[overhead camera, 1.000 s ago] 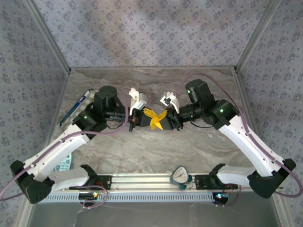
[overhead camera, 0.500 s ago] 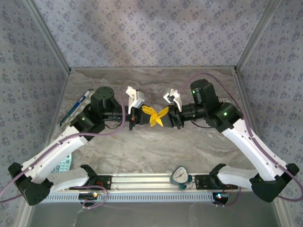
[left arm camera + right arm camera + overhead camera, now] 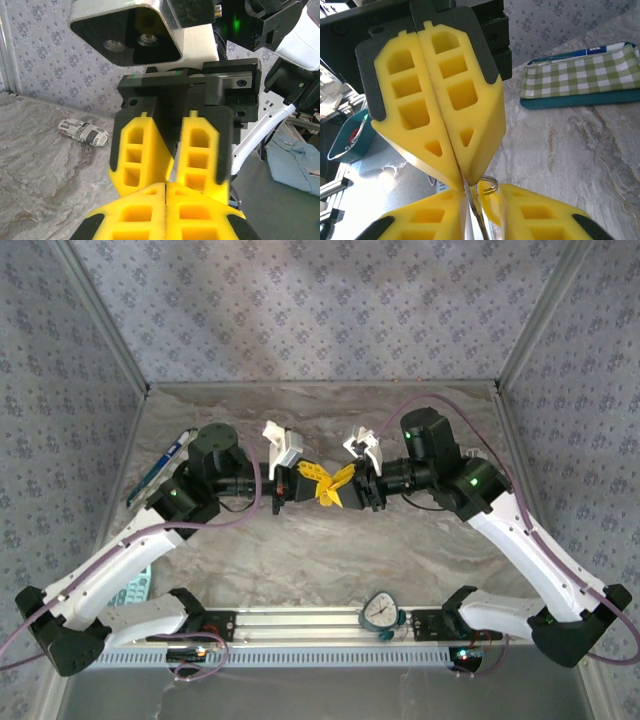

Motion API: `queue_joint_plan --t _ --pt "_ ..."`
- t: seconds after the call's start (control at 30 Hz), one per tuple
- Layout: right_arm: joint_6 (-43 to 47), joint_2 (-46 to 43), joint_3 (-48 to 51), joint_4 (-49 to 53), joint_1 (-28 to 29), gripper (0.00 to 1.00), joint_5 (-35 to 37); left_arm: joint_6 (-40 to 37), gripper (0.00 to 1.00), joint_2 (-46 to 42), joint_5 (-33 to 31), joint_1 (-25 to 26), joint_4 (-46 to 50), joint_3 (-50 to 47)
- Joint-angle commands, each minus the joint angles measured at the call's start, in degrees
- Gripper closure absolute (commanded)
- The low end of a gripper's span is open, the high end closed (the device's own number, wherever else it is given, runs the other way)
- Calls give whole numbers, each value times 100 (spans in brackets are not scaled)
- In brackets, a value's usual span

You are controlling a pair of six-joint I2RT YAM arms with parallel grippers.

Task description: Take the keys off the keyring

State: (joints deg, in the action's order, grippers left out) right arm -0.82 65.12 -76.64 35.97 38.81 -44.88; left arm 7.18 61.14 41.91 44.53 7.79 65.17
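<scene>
Both grippers meet tip to tip above the middle of the marble table (image 3: 300,550). My left gripper (image 3: 313,480) is shut, pads flush (image 3: 166,184). In the right wrist view its tip (image 3: 461,177) pinches a thin silvery shaft (image 3: 476,220) of the keys, which runs down between my right gripper's fingers. A small yellow key head (image 3: 490,202) also sits in that gap, with the wire keyring (image 3: 491,186) looping out just above it, beside the left tip. My right gripper (image 3: 480,192), seen from above (image 3: 345,483), is still partly open around the keys. I cannot tell whether the ring itself is pinched.
A checked pouch with a pen (image 3: 580,80) lies at the table's left side (image 3: 160,468). A small clock (image 3: 380,610) sits on the front rail. An oblong newspaper-wrapped bundle (image 3: 82,132) lies on the table near the wall. Patterned walls enclose three sides.
Both grippers have shifted a little toward the back wall together, staying tip to tip. Neither has opened.
</scene>
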Motion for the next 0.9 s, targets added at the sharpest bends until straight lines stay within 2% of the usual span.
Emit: queue_joint_plan --t 0.0,0.1,0.17,0.3,0.33,0.37,0.47,0.7,0.87 --pt "-19 3 36 -32 51 83 65 56 100 -138 -28 29 -182 -58" --pt "-24 8 19 -49 50 96 102 72 100 -138 -16 25 -173 -65" --pt "-38 -8 1 -59 57 100 197 66 100 -151 -25 27 -164 -74" --pt "-8 -64 -55 72 66 100 540 4 100 -188 -145 29 -39 -57" --pt "2 -87 -78 109 72 100 602 3 94 -210 -210 19 -15 -69" --pt "-21 -111 -76 160 66 100 682 10 83 -248 -256 -1 -14 -100" --pt "20 -133 -150 412 57 100 848 128 70 -456 -384 -63 -192 -340" --pt "-81 -79 -265 564 59 100 1145 391 70 -866 -529 -72 -405 -841" --pt "-138 -25 -315 491 79 100 1210 374 63 -999 -947 108 -598 -1186"
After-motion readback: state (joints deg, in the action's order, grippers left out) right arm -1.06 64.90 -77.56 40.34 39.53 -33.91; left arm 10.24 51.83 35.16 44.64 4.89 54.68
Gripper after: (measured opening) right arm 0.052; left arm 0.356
